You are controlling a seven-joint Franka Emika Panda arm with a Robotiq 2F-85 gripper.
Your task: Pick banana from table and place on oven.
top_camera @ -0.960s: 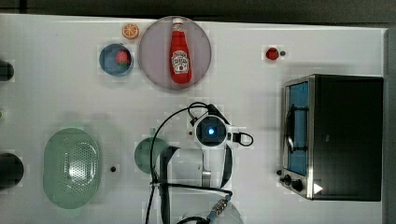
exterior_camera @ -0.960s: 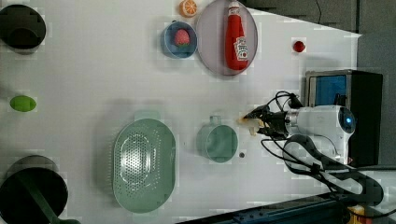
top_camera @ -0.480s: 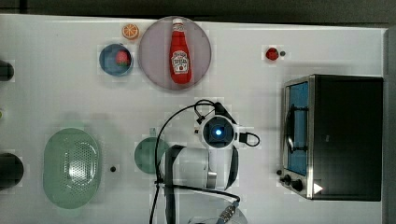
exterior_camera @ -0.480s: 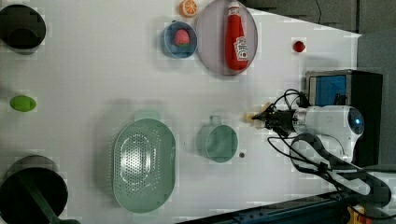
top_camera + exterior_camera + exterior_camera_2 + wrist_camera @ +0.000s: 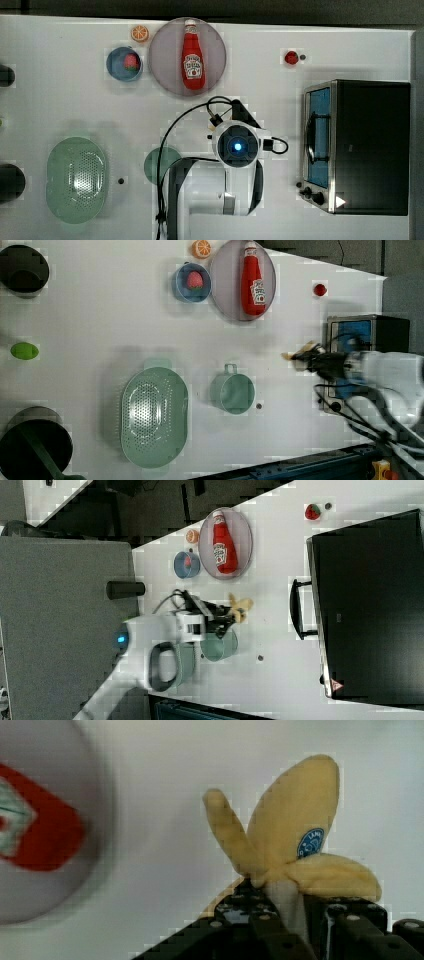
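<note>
The banana is pale yellow with peel flaps spread and a blue sticker. My gripper is shut on its white lower end, and it is held off the table. The left view has the banana sticking out of the gripper just left of the oven. In the right view the banana and gripper hang left of the oven. Seen from the top view, my arm covers the banana, left of the oven.
A ketchup bottle lies on a round plate. Nearby are a blue bowl, an orange slice, a strawberry, a green cup and a green colander. Dark containers stand at the top view's left edge.
The jaws have closed on the banana. The arm has carried it a little to the left view's right, toward the oven.
</note>
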